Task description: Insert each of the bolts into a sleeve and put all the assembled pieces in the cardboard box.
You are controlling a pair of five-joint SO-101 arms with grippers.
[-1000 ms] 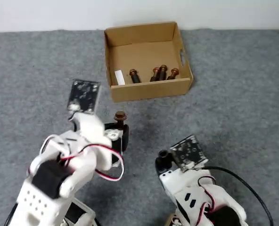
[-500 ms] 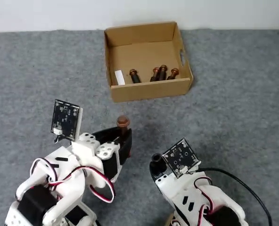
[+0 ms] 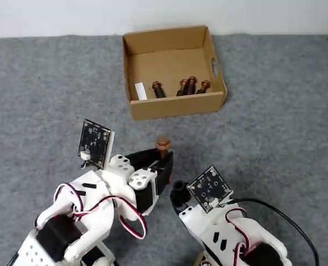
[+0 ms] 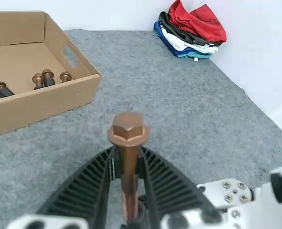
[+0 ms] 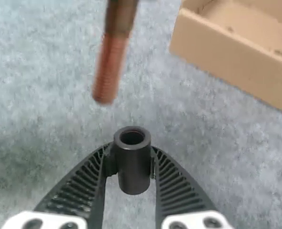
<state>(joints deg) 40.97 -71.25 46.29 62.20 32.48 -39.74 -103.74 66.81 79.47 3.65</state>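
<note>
Bolt (image 3: 163, 145) shifted toward one sleeve (image 5: 131, 160); four assemblies (image 3: 191, 85) boxed.

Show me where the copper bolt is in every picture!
High view: the bolt stands upright between the cardboard box and the arms.
Left wrist view: bolt clamped between the left fingers.
Right wrist view: bolt's threaded end hangs near the sleeve.
Shared landmark: the cardboard box.

Cut short: bolt (image 5: 113, 47) and cardboard box (image 5: 226, 50)
In the right wrist view the bolt is blurred, its head past the picture's edge; the cardboard box is cropped there too.
</note>
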